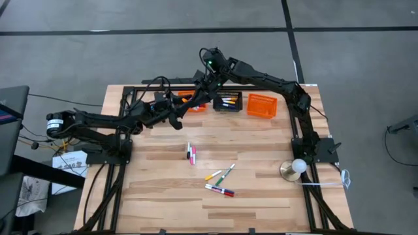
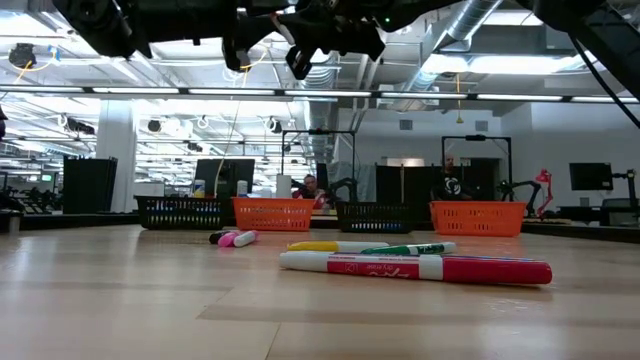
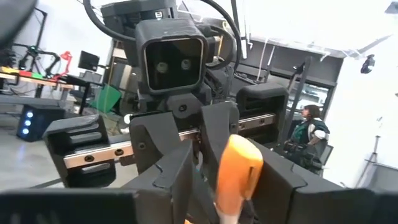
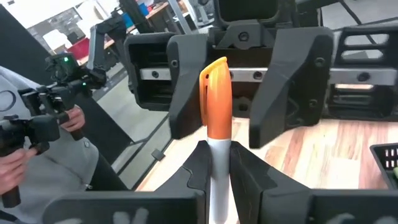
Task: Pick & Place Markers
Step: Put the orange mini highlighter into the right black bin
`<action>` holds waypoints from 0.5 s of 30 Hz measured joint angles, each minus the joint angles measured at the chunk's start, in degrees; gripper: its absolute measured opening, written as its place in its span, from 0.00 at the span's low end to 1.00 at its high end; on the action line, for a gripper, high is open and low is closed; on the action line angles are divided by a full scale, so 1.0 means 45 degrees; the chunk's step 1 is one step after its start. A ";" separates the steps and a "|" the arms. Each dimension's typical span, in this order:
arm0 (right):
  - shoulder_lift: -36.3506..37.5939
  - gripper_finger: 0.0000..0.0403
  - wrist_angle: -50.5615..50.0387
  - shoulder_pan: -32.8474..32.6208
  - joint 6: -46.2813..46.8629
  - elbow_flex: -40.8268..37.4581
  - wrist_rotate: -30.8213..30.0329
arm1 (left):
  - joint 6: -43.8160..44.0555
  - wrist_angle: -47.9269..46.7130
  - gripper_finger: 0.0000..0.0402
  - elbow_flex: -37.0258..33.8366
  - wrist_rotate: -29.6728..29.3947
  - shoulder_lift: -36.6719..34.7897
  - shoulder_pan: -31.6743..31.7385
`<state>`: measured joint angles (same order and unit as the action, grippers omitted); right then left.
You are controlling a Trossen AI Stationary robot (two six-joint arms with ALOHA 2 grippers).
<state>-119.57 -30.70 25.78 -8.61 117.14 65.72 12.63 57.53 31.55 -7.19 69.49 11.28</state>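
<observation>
Overhead, table-level, two facing wrist views

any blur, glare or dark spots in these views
Left wrist view: orange marker soft and near, window glare behind. Low view: arms silhouetted against ceiling lights, red marker sharp. Right wrist view: right pincer crisp, a person's hand blurred.

Loose markers (image 1: 219, 183) lie mid-table (image 1: 261, 202), baskets (image 1: 261, 104) lined along its far edge behind them.
</observation>
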 joint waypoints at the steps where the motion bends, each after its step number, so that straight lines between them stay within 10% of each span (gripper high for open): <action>1: 0.0000 0.07 0.0011 -0.0023 -0.0037 0.0000 -0.0023 | 0.0012 -0.0001 0.32 0.0000 0.0161 0.0001 0.0037; 15: 0.0000 0.10 0.0016 -0.0059 0.0284 0.0000 -0.0339 | 0.0014 -0.0008 0.12 0.0000 0.0601 0.0000 0.0042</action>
<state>-119.57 -30.63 25.52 -7.33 117.14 64.19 12.70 57.49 31.55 -4.49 69.49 11.46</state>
